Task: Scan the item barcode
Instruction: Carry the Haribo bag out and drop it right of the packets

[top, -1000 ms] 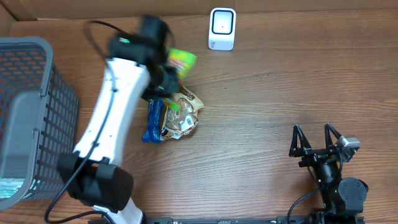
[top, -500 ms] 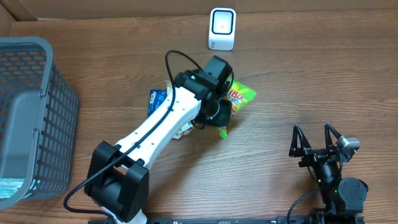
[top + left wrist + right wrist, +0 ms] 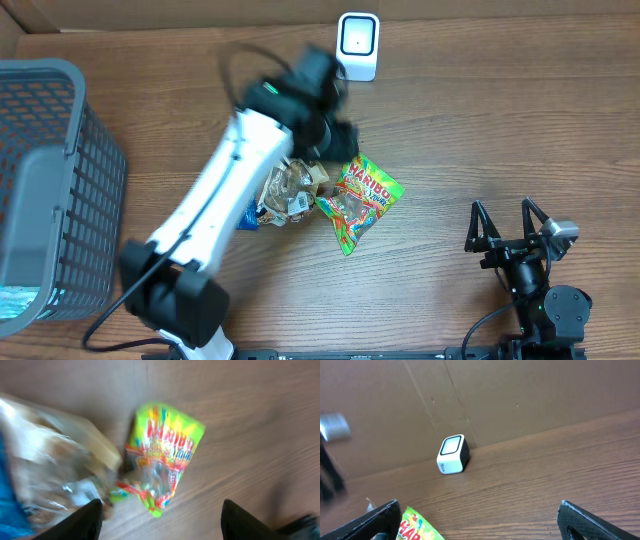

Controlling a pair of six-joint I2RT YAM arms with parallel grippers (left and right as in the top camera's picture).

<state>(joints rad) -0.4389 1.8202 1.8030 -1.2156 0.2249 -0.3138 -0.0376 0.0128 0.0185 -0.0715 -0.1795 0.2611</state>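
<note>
A green and yellow Haribo candy bag (image 3: 362, 196) lies flat on the wooden table, below the white barcode scanner (image 3: 357, 46) at the back edge. My left gripper (image 3: 335, 128) hovers blurred just above the bag's top left. In the left wrist view the candy bag (image 3: 162, 465) lies beneath my left gripper (image 3: 160, 522), whose jaws stand wide apart with nothing between them. My right gripper (image 3: 508, 228) rests open at the front right. The right wrist view shows the scanner (image 3: 453, 454) and a corner of the candy bag (image 3: 417, 527), with my right gripper (image 3: 480, 520) empty.
A clear snack bag (image 3: 290, 190) and a blue wrapper (image 3: 250, 212) lie just left of the candy bag. A grey mesh basket (image 3: 50, 180) stands at the left edge. A cardboard wall runs behind the scanner.
The left arm swung right with the candy bag, then back toward the scanner. Its jaws opened and the bag now lies on the table. The right arm has not moved.
</note>
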